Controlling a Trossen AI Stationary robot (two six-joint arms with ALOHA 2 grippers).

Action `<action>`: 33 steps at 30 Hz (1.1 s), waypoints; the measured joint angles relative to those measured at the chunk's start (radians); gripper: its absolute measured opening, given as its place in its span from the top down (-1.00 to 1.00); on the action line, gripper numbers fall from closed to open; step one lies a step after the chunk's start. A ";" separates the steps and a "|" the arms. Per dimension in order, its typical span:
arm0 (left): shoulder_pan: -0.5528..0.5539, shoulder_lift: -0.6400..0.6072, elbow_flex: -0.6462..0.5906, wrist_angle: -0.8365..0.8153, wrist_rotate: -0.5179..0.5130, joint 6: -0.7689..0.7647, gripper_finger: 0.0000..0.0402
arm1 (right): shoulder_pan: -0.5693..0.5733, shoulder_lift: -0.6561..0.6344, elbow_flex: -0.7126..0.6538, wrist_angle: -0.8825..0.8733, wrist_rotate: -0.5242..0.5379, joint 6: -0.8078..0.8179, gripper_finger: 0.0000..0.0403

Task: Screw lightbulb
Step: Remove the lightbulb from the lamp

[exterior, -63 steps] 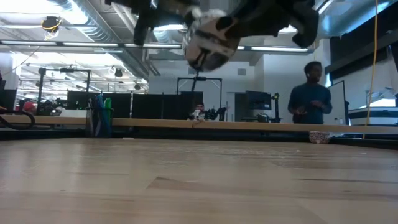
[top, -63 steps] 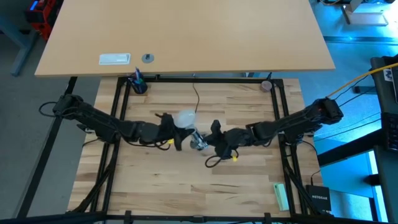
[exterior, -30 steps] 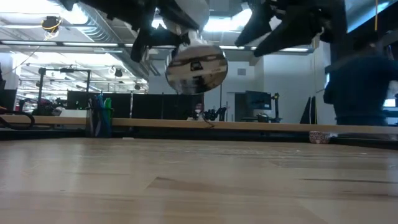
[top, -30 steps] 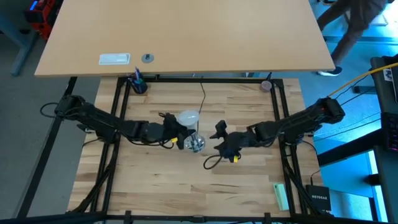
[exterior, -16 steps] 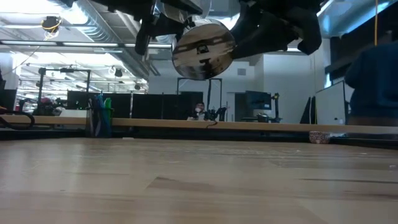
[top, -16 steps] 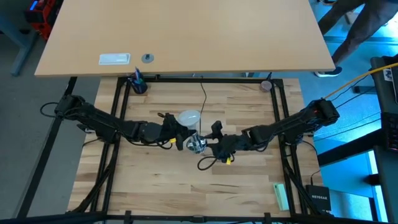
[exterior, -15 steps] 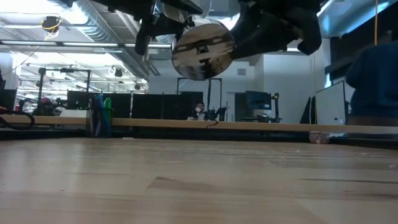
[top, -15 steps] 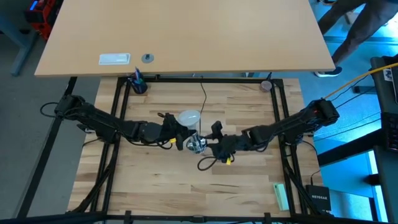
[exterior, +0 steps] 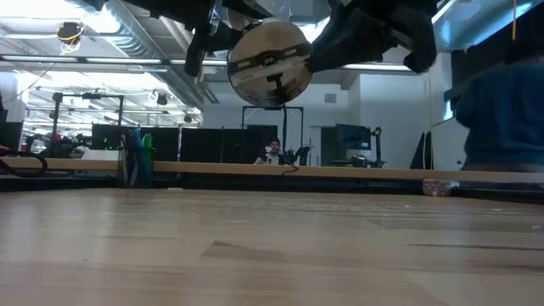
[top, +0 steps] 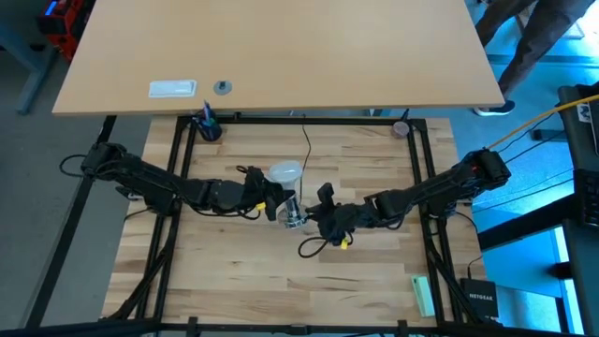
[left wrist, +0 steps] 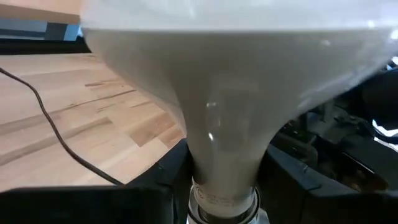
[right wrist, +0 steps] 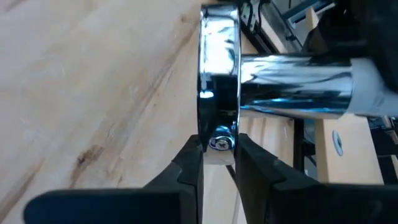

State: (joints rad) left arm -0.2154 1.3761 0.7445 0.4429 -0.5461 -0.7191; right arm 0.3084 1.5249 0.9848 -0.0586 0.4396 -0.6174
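Now, lightbulb (top: 284, 172): frosted white, held above the middle of the table, dome toward 12 o'clock, narrow neck running down toward the silver socket at about 5 o'clock of it; in the left wrist view the bulb (left wrist: 230, 93) fills most of the frame, tapering to its silvery base between two dark fingers.
Left gripper (top: 274, 198): at table centre, reaching in from 9 o'clock, fingers clamped on the neck of the lightbulb.
Right gripper (top: 312, 217): reaching in from 3 o'clock, just beside the socket; in its own wrist view the two fingers (right wrist: 189, 163) are pinched on the edge of the socket's round flange.
Socket (top: 295, 218): shiny round metal piece between the two grippers, raised off the wood; in the low view its mirror-like disc (exterior: 269, 64) hangs high above the tabletop.
Cord (top: 305, 150): thin and black, running from the bulb area toward 12 o'clock.
Table (top: 234, 271): light butcher-block wood inside a black frame.
Person (exterior: 501, 110): at 3 o'clock in the low view, a blue-clad torso beyond the table, blurred.
Green block (top: 423, 295): near the 5 o'clock corner, well apart from the arms.
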 joint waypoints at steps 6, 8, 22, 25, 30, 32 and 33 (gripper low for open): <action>0.020 -0.003 0.003 -0.038 0.000 -0.026 0.35 | 0.013 0.003 0.037 0.043 -0.035 -0.001 0.68; 0.025 -0.003 0.003 -0.041 0.002 -0.026 0.35 | 0.013 0.002 0.046 0.059 -0.070 0.003 0.68; 0.035 0.014 -0.005 -0.082 0.004 -0.008 0.35 | 0.012 0.111 0.059 0.330 -0.114 -0.019 0.88; 0.033 0.018 -0.001 -0.078 0.004 -0.015 0.35 | 0.013 0.098 0.057 0.313 -0.062 -0.020 0.93; 0.023 0.020 -0.003 -0.061 0.004 -0.010 0.35 | 0.025 0.023 0.057 0.135 0.063 0.022 0.96; 0.019 0.019 -0.003 -0.060 0.004 -0.010 0.35 | 0.025 -0.006 0.055 0.019 0.053 0.088 0.92; 0.019 0.019 -0.003 -0.060 0.004 -0.009 0.35 | 0.025 -0.018 0.055 -0.029 0.040 0.132 0.88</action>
State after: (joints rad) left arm -0.1968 1.3956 0.7418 0.3830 -0.5419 -0.7276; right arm 0.3336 1.5070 1.0401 -0.0880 0.4799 -0.4853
